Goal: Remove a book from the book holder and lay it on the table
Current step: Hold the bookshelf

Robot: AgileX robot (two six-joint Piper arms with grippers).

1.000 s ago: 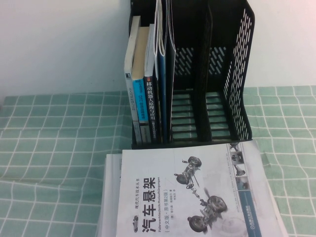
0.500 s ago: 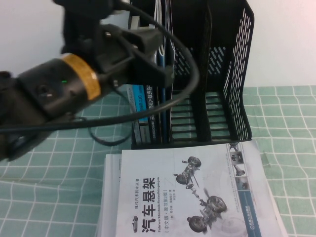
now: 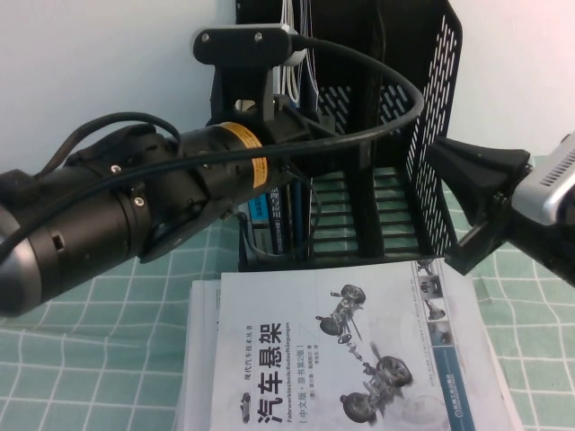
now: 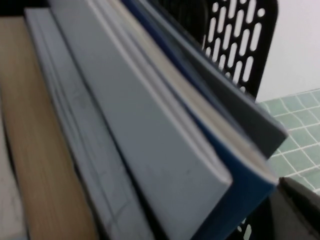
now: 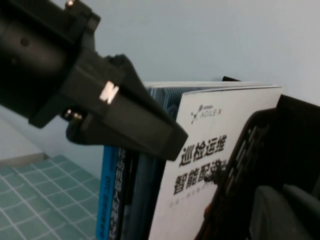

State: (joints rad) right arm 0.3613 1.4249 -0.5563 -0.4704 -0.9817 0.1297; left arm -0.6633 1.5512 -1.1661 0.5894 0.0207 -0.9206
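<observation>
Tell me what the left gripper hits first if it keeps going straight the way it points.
Probably the upright books in the book holder: the left gripper points right at them. The right gripper waits beside the holder's perforated side.

Left gripper [image 3: 301, 126] and right gripper [image 3: 467, 193] both raised.

Left gripper [image 3: 301, 121] is up against the upright books in the book holder [image 3: 436, 135]; right gripper [image 3: 467, 193] sits just outside its perforated side wall, car-chassis book [image 3: 350, 350] flat on the bench [image 3: 90, 251] below both.
</observation>
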